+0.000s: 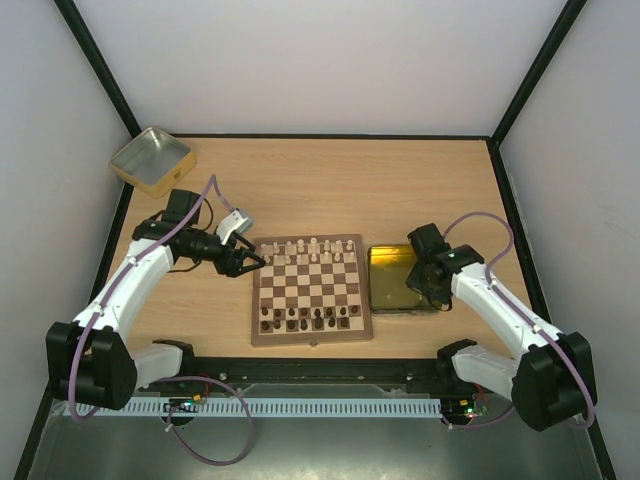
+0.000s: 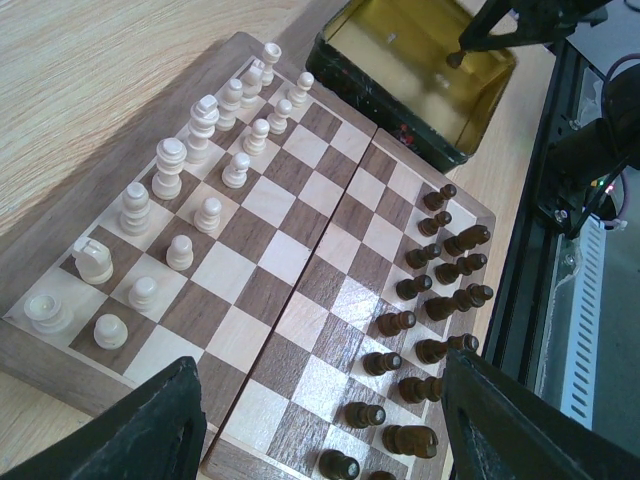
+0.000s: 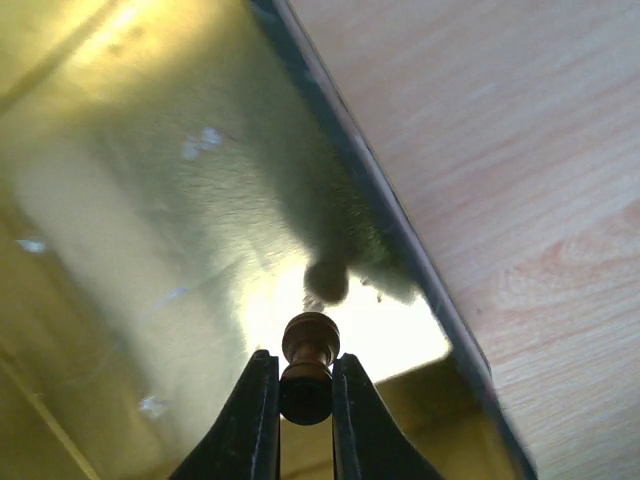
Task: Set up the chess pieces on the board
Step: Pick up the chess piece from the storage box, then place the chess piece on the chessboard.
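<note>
The board [image 1: 310,287] lies at the table's middle, with pale pieces [image 1: 305,250] along its far rows and dark pieces [image 1: 308,318] along its near rows. The left wrist view shows the same board [image 2: 300,260], the pale pieces [image 2: 190,190] on the left and the dark pieces [image 2: 430,300] on the right. My left gripper [image 1: 257,262] hovers open and empty at the board's far left corner. My right gripper [image 1: 420,283] is shut on a dark brown chess piece [image 3: 307,365] over the gold tin [image 3: 160,200].
The open gold tin [image 1: 400,277] sits just right of the board. A second tin [image 1: 150,159] stands at the far left corner. Black frame rails run along the table's edges.
</note>
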`<state>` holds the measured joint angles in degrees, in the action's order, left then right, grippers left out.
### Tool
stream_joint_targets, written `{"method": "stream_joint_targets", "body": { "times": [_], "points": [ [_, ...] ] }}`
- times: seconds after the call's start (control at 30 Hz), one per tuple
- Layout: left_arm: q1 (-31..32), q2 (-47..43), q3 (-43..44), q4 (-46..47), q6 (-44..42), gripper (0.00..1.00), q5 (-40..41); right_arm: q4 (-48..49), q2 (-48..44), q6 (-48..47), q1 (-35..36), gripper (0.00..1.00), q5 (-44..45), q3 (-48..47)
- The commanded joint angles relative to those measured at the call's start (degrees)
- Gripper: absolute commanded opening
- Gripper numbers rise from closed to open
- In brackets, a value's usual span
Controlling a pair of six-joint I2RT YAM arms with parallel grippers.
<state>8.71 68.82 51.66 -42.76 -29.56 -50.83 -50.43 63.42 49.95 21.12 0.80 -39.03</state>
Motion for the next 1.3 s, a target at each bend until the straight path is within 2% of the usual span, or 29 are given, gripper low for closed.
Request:
{"method": "stream_joint_targets", "body": {
  "times": [0.0,0.27,0.53,0.67,0.87,1.27],
  "points": [
    [0.2,0.3,0.0,-0.7,-0.4,0.65,-0.6,-4.1,-1.6,-1.1,3.5,0.03,3.1,-4.9],
    [0.2,0.2,-0.1,-0.2,0.3,0.65,-0.1,-5.3,-1.7,2.6,14.1,0.02,3.5,-6.8],
    [0.2,0.7,0.0,0.1,0.6,0.65,0.3,-8.7,2.3,9.1,32.7,0.02,4.9,-13.4],
    [0.2,0.6,0.0,0.2,0.7,0.65,0.4,-7.4,6.0,10.5,38.8,0.02,3.9,-13.9],
    [0.1,0.4,-0.2,0.4,1.0,0.65,0.6,-2.6,8.8,10.4,41.4,0.02,0.6,-11.1],
    [0.2,0.7,-0.1,0.4,0.9,0.65,0.6,1.4,11.4,9.5,41.6,0.03,-2.2,-8.6]
  ]
}}
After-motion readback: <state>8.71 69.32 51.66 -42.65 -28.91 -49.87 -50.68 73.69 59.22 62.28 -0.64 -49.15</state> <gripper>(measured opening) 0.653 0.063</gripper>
